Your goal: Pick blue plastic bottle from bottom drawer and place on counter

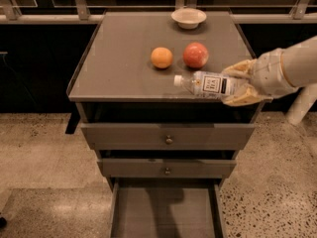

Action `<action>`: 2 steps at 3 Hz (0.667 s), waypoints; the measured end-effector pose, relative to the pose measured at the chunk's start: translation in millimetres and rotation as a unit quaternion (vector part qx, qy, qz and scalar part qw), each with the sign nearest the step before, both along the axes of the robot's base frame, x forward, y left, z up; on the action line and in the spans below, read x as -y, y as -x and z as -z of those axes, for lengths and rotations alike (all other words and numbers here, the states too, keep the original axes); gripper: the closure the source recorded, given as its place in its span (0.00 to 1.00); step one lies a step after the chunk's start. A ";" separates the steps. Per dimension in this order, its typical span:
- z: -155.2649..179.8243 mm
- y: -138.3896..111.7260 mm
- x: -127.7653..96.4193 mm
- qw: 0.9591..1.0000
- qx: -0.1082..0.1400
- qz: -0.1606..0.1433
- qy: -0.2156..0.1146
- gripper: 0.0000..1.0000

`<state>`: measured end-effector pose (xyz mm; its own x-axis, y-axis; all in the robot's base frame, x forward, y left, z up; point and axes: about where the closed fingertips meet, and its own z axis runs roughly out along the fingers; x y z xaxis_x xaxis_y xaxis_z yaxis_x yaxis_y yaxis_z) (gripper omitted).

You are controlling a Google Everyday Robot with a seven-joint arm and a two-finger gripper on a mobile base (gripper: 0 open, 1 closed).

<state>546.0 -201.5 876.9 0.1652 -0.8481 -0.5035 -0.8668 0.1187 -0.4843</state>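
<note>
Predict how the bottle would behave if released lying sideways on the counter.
Held sideways in the gripper near the front edge of the counter, the round bottle would probably roll. It looks clear and thin-walled, so likely light and slightly squashy. Its smooth plastic may slip.

At the front right edge of the counter (124, 58), the gripper (237, 85) clasps the blue plastic bottle (208, 84), its 2 fingers (242, 99) hiding the bottle's base; the label print is too small to read. Below the counter, the bottom drawer (163, 212) is cut off by the lower edge.
</note>
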 end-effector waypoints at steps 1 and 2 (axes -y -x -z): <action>-23.9 -32.4 10.9 1.000 -0.001 -0.008 0.006 1.00; -17.4 -60.6 27.3 1.000 0.001 -0.006 -0.012 1.00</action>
<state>606.6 -228.8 894.3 0.1760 -0.8336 -0.5236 -0.8676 0.1199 -0.4826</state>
